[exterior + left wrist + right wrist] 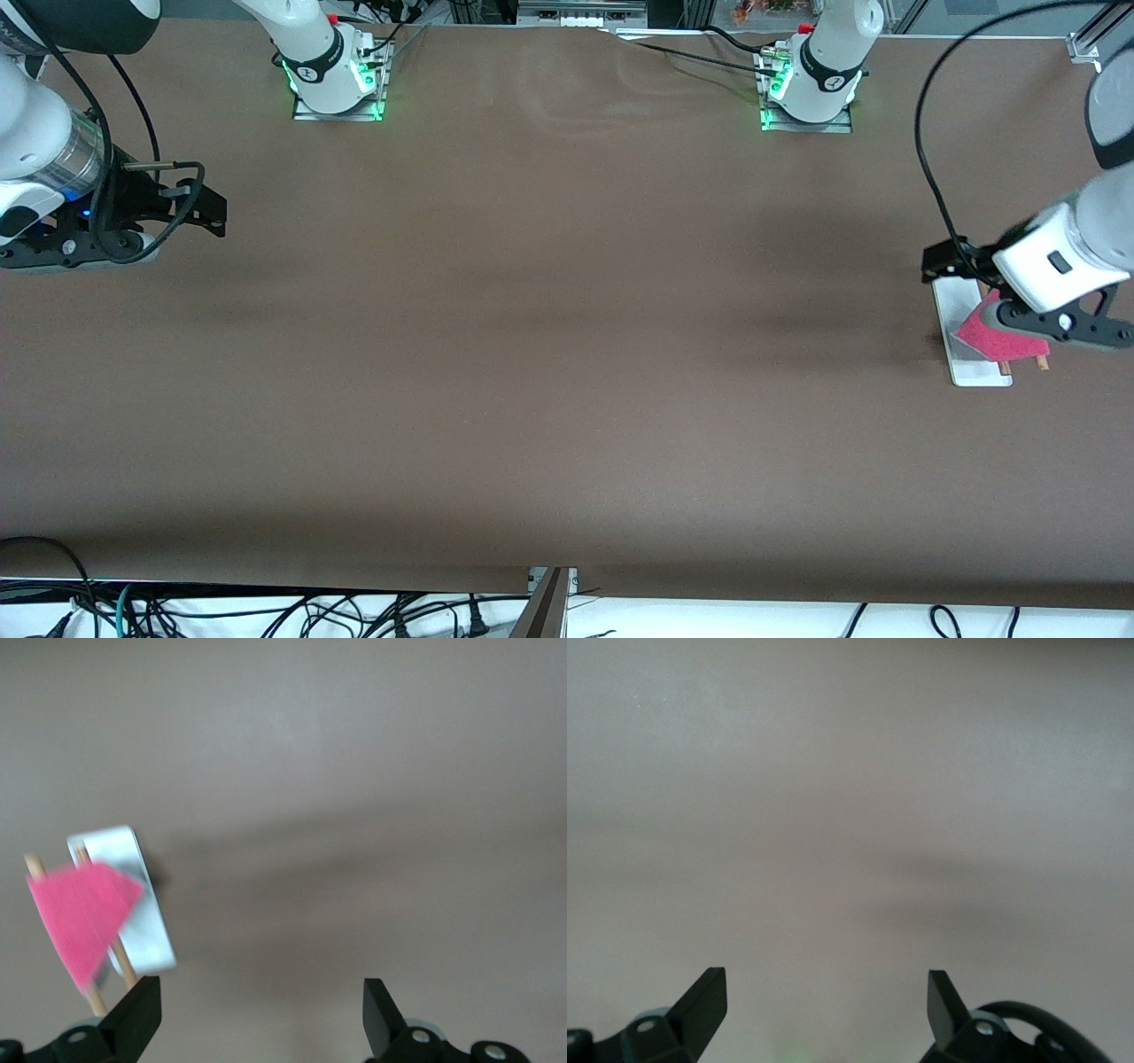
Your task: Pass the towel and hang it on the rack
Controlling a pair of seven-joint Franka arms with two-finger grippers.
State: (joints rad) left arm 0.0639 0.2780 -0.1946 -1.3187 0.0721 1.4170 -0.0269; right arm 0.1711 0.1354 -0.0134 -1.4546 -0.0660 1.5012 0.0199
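Note:
The pink-red towel [986, 335] hangs draped over the rack's two wooden rods [1005, 367], above the rack's white base [953, 307], at the left arm's end of the table. In the left wrist view the towel [82, 912] covers the rods [125, 962] over the base [149, 908]. My left gripper [970, 283] hovers right over the rack, open and empty [261, 1014], apart from the towel. My right gripper [208, 208] waits over the right arm's end of the table, open and empty [827, 1010].
The brown tabletop [567, 354] stretches bare between the two arms. The arm bases [337, 80] stand along the table's farthest edge. Cables hang past the edge nearest the front camera.

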